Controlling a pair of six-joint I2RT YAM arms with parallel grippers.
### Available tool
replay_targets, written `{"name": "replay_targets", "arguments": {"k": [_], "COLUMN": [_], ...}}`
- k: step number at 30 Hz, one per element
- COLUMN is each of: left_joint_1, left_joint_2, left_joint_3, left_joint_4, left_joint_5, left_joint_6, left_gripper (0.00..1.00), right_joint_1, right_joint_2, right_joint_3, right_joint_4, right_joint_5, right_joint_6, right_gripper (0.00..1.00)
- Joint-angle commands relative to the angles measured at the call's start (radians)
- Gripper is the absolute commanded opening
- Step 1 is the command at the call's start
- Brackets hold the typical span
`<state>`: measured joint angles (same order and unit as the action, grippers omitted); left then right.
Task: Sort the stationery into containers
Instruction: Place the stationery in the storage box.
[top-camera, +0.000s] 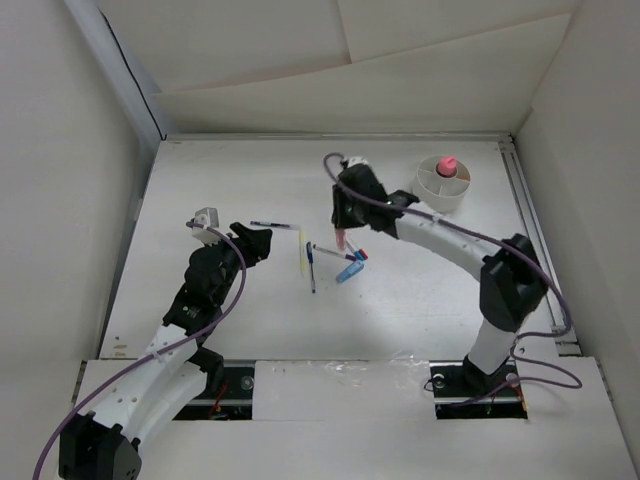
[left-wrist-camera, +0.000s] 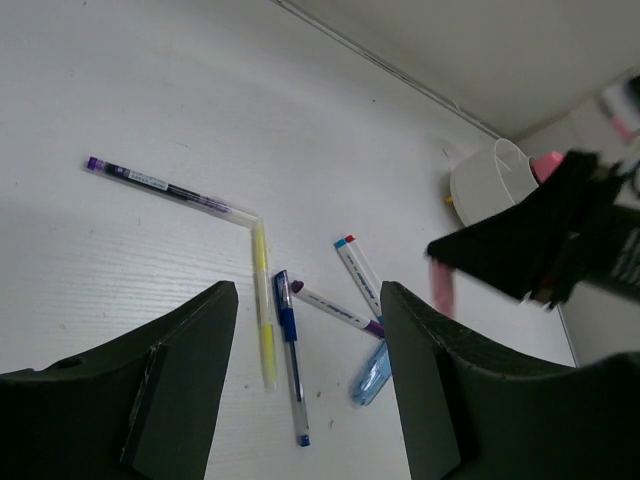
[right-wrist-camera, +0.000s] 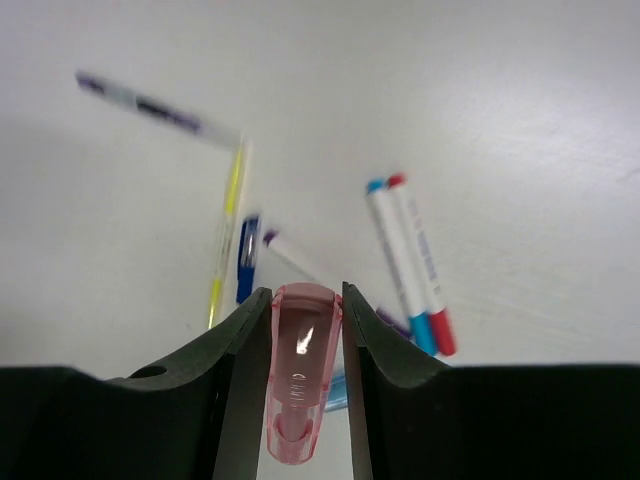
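My right gripper (top-camera: 343, 236) is shut on a short translucent pink piece (right-wrist-camera: 300, 370) and holds it above the pens; the piece also shows in the left wrist view (left-wrist-camera: 441, 287). Below lie a yellow pen (left-wrist-camera: 263, 300), a blue pen (left-wrist-camera: 290, 350), a white pen with a purple cap (left-wrist-camera: 335, 307), two white pens with red and blue caps (right-wrist-camera: 410, 260), a short blue piece (left-wrist-camera: 370, 372) and a clear pen with purple ends (left-wrist-camera: 170, 187). The round white tub (top-camera: 443, 190) stands at the back right with a pink-capped glue stick (top-camera: 447, 166) in it. My left gripper (left-wrist-camera: 310, 400) is open and empty, left of the pens.
White walls close the table in at the back and on both sides. A metal rail (top-camera: 530, 220) runs along the right edge to the right of the tub. The right arm (top-camera: 450, 235) reaches over the table between the tub and the pens.
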<state>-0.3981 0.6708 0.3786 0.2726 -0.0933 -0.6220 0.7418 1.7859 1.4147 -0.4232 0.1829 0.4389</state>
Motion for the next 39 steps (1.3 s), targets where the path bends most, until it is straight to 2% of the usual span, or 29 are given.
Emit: {"name": "replay_targets", "arguments": {"k": [1, 5, 8, 11, 14, 22, 39], "left_joint_1": [-0.004, -0.004, -0.004, -0.004, -0.004, -0.004, -0.004], "left_joint_2": [-0.013, -0.013, -0.013, -0.013, -0.013, 0.009, 0.018], "left_joint_3": [0.042, 0.042, 0.042, 0.042, 0.042, 0.042, 0.042], "left_joint_4": [0.034, 0.034, 0.034, 0.034, 0.043, 0.053, 0.053], "left_joint_5": [0.001, 0.012, 0.012, 0.012, 0.012, 0.021, 0.021], "left_joint_6": [-0.002, -0.002, -0.002, -0.002, -0.002, -0.002, -0.002], "left_gripper": [0.56, 0.56, 0.56, 0.56, 0.56, 0.56, 0.56], "right_joint_1": [-0.140, -0.350, -0.501, -0.634, -0.717, -0.774, -0.723], "right_joint_2": [-0.132, -0.233, -0.243, -0.152, -0.059, 0.105, 0.253], "right_joint_3": [0.075, 0.075, 0.084, 0.170, 0.262, 0.394, 0.342], "right_joint_4": [0.083, 0.190, 0.262, 0.262, 0.262, 0.233, 0.242], "right_joint_5": [-0.005, 0.058, 0.194, 0.243, 0.266, 0.381, 0.541], "right_joint_6": [-0.006, 0.041, 0.083, 0.106, 0.115, 0.064, -0.014], "right_gripper": [0.18, 0.19, 0.20, 0.19, 0.19, 0.18, 0.18]}}
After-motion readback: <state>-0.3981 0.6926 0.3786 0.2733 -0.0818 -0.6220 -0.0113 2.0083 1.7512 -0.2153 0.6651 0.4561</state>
